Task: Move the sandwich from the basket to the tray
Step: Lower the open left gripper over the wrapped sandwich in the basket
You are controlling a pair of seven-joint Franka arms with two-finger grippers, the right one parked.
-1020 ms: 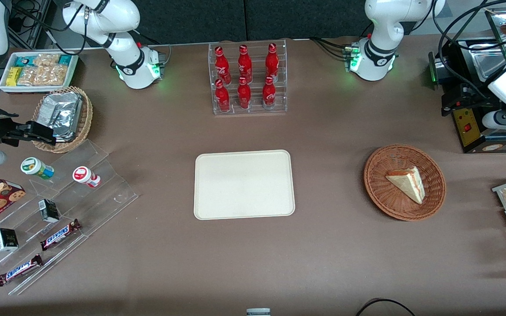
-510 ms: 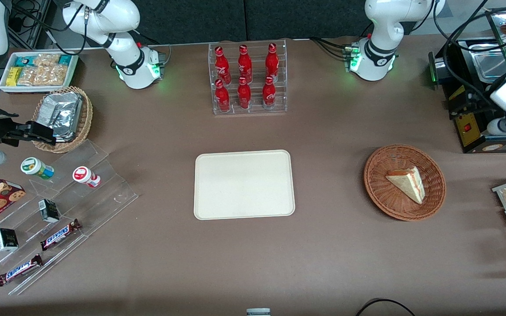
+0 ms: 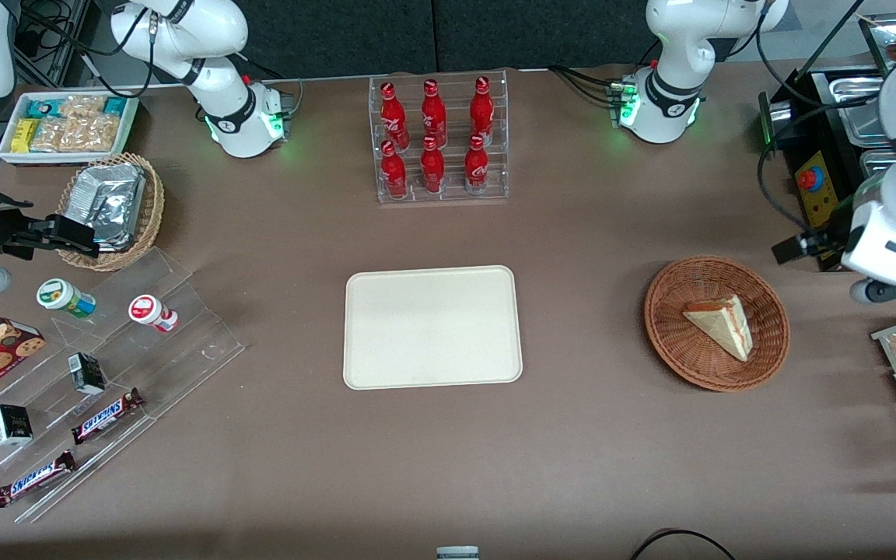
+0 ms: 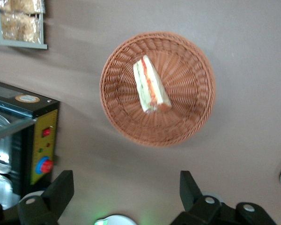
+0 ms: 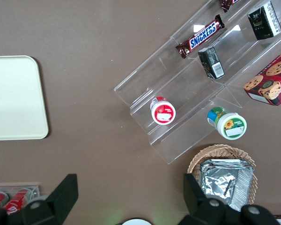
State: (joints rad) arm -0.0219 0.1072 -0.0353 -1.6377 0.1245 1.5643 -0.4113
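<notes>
Front view shows the brown bench [image 3: 596, 435] with a flat cream-white tray [image 3: 432, 327] mid-way. Toward the working arm's end sits a round reddish-brown wicker basket [image 3: 716, 323], holding the white-bread sandwich wedge [image 3: 719, 327] (red-and-green edge). Above the bench beside the basket, the gripper [image 4: 124, 197] hangs spread wide, holding nothing.

sandwich [image 3: 720, 326] wedge lying in wicker basket [image 3: 673, 342] | cream tray [image 3: 432, 327] flat, well apart
</notes>
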